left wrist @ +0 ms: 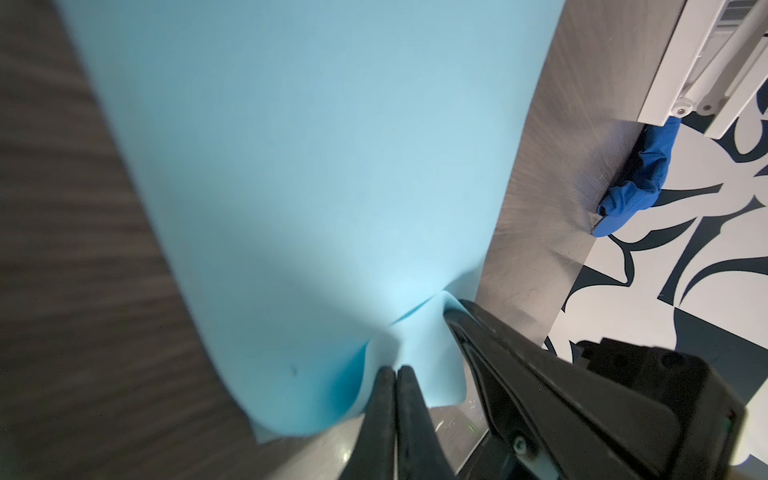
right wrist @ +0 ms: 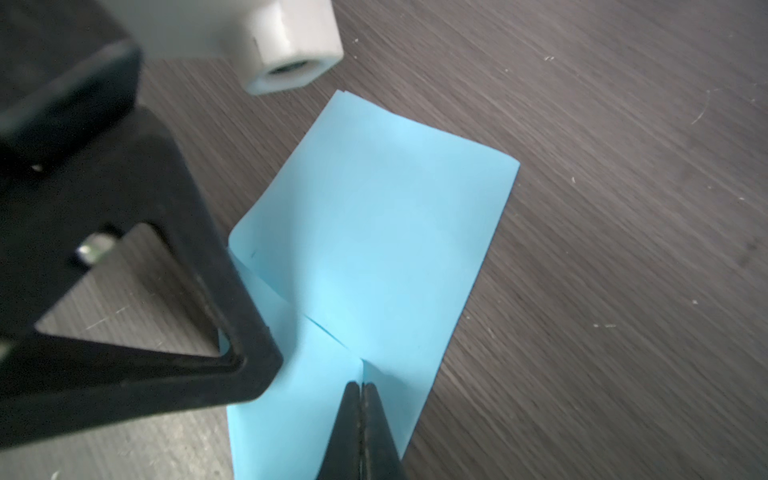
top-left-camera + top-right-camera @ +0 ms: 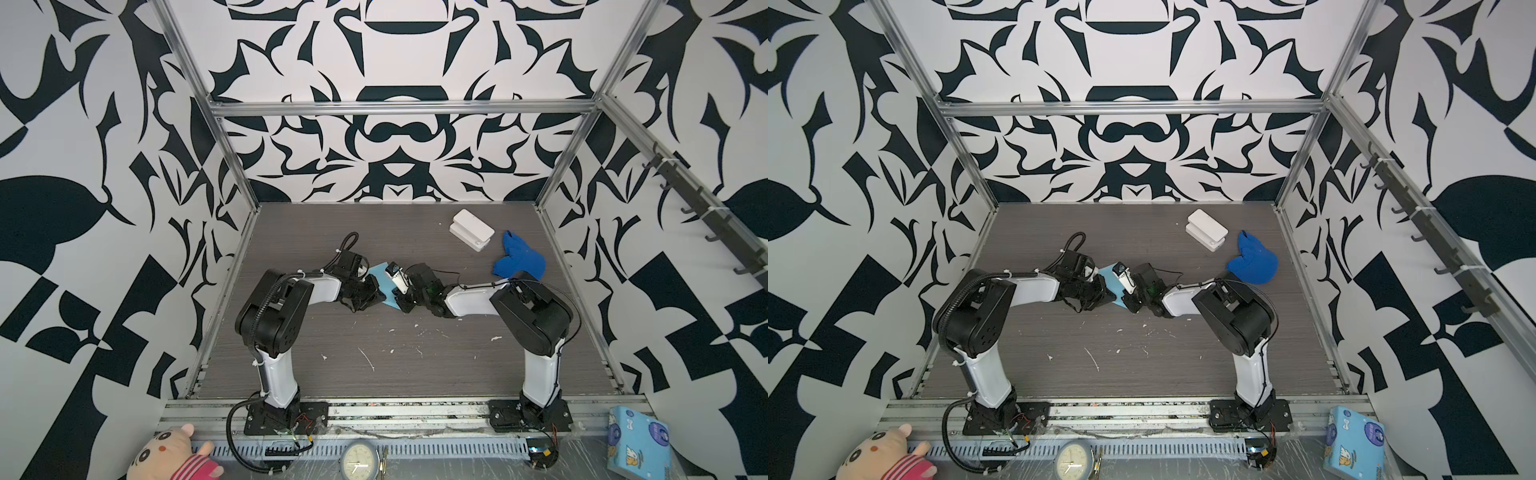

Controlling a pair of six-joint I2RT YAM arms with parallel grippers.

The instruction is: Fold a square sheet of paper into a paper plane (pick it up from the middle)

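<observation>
The square sheet of paper sits at the middle of the table, midway between left and right, between the two wrists and largely covered by them in both top views. In the right wrist view it is doubled over: two layers show at one corner, the outline is an oblong rather than a square, and one long side curls up instead of lying flat. A short crease runs across the sheet close to the fingertips. The surface is matte light blue and unmarked. No pointed nose or centre ridge is visible, so the fold is judged to be at an early step. The left gripper is fully closed, with paper bunching up into its tips. The right gripper is also fully closed, with a seam of the sheet running in between its fingers. Both therefore appear to pinch the paper, side by side and nearly touching each other. This paired hold is judged to fix the doubled layers against slipping while the fold line is set. A royal-blue cloth lies well apart at the far right, just beside a white box.
</observation>
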